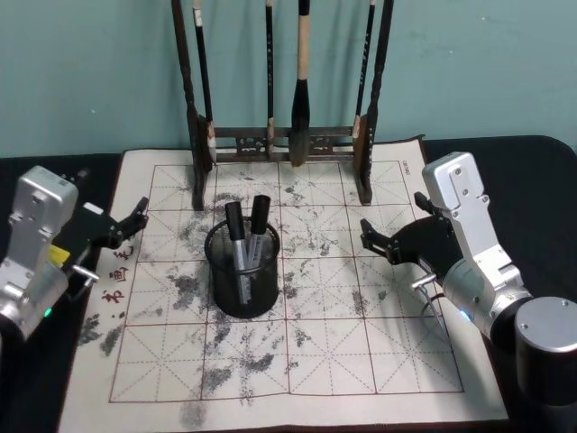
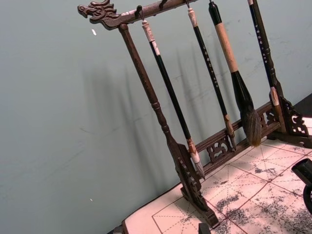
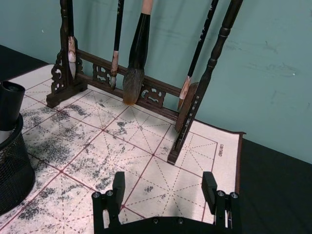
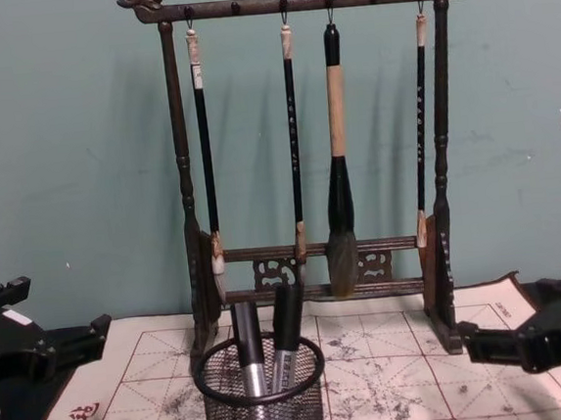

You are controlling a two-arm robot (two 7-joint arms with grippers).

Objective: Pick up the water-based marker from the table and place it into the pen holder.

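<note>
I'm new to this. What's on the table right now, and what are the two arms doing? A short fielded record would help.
Pen holder: black mesh cup near the middle of the mat
Markers: two, standing in the cup
Brush rack: wooden rack at the mat's back edge, four brushes hanging
Left gripper: open, empty, over the mat's left edge
Right gripper: open, empty, over the mat's right side
Task state: markers look already stowed
</note>
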